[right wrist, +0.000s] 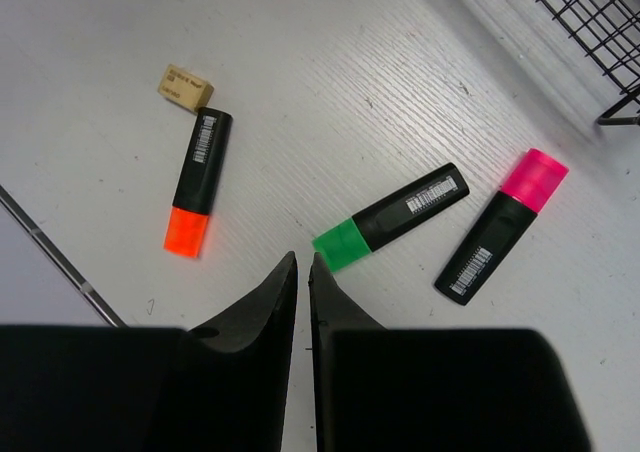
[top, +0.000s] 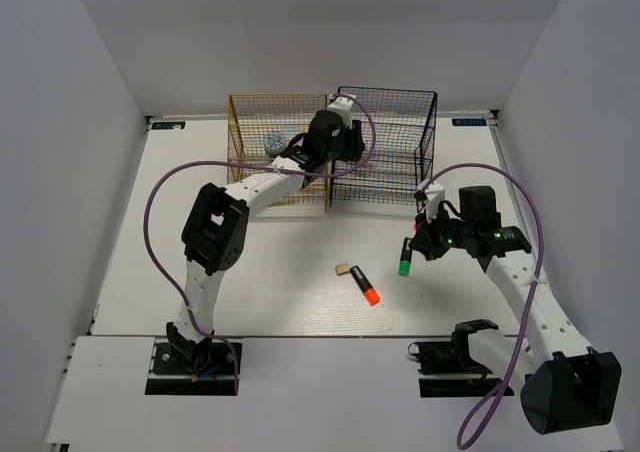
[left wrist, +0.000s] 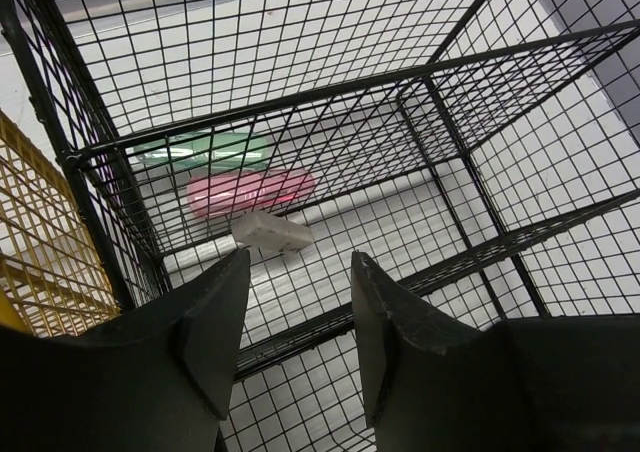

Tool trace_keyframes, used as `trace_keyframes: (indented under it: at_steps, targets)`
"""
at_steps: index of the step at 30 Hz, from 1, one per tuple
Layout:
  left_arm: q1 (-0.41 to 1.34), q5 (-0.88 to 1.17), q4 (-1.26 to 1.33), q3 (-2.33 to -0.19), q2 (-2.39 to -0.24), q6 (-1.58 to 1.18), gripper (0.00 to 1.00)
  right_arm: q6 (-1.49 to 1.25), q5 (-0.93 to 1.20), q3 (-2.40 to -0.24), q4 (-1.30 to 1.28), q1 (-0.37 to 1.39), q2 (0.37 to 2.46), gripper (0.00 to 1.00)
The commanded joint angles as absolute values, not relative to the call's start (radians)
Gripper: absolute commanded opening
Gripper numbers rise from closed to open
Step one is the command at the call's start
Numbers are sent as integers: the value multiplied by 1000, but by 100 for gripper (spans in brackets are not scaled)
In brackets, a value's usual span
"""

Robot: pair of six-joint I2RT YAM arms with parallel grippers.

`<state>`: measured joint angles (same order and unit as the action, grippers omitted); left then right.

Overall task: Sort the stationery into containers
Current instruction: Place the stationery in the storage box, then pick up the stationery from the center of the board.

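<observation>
A white table (top: pixel 270 302) stands inside plain white walls, with two wire-mesh racks side by side at its far edge: the gold-yellow rack (top: pixel 255 152) on the left and the black rack (top: pixel 400 147) on the right. On the gold-yellow rack lies a small bluish-grey round thing (top: pixel 277 142), which may be the tape roll, though the overhead view is too coarse to be sure.

The left arm reaches across to the racks. Its wrist camera looks into the black rack, where the left hand (left wrist: pixel 300 272) is open, its jaws well apart with nothing between them. Just beyond the fingertips a grey eraser (left wrist: pixel 272 232) lies on a mesh shelf of the black rack. Behind it, blurred through the wire, are a pastel pink highlighter (left wrist: pixel 250 192) and a pastel green highlighter (left wrist: pixel 200 150). I cannot tell which tier they lie on. A corner of the gold-yellow mesh shows at the left edge of that view.

The right hand (right wrist: pixel 303 264) hangs above the table in front of the black rack, its jaws closed to a thin slit and holding nothing. Below it three black-bodied highlighters lie flat on the table: the orange highlighter (right wrist: pixel 195 182) to the left, the green highlighter (right wrist: pixel 390 217) in the middle and the pink highlighter (right wrist: pixel 500 222) just beside it on the right. The three lie apart from one another. A tan eraser (right wrist: pixel 185 85) rests at the black end of the orange highlighter, touching it or nearly so.
</observation>
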<state>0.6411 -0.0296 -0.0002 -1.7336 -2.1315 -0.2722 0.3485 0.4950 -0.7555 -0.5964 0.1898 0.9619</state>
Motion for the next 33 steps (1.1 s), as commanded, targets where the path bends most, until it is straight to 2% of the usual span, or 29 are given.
trace_keyframes:
  at_steps: [1, 4, 5, 6, 10, 15, 22, 23, 24, 25, 27, 28, 29, 30, 31, 32, 33]
  targets:
    - [647, -64, -66, -1749, -2068, -255, 55, 353, 525, -762, -598, 179, 956, 13]
    - [652, -67, -52, -1735, -2063, -247, 57, 353, 525, -761, -600, 179, 954, 14]
    - [653, -61, -48, -1726, -2062, -247, 65, 354, 525, -762, -600, 179, 954, 14]
    - [655, -54, -41, -1723, -2056, -245, 69, 353, 526, -761, -601, 176, 953, 14]
    - [655, -5, -20, -1753, -2062, -248, 82, 356, 535, -761, -604, 175, 954, 30]
    - [670, 103, -38, -1902, -2075, -259, 83, 356, 541, -762, -607, 170, 957, 32]
    - [689, 112, 38, -1826, -1968, -279, 83, 356, 549, -761, -609, 161, 953, 32]
    - [701, 112, 49, -1798, -1939, -269, 80, 351, 546, -759, -604, 161, 948, 27]
    - [704, 109, 41, -1787, -1903, -262, 76, 348, 543, -762, -600, 161, 946, 0]
    - [706, 107, 25, -1757, -1885, -258, 49, 338, 540, -755, -597, 161, 946, 0]
    - [710, 80, -65, -1701, -1782, -259, 7, 342, 557, -749, -586, 163, 943, 0]
    - [712, 45, -96, -1650, -1752, -258, 0, 342, 566, -747, -574, 164, 945, 0]
    - [713, 34, -118, -1613, -1718, -256, 0, 366, 581, -747, -574, 167, 953, 0]
    - [712, 22, -188, -1541, -1600, -252, 0, 383, 657, -755, -604, 170, 971, 21]
    - [712, -27, -224, -1473, -1557, -244, 11, 446, 708, -762, -627, 172, 988, 35]
    - [712, -46, -256, -1441, -1473, -247, 30, 541, 757, -771, -662, 173, 1005, 45]
    - [710, -63, -332, -1409, -1394, -247, 48, 661, 907, -802, -688, 179, 1069, 52]
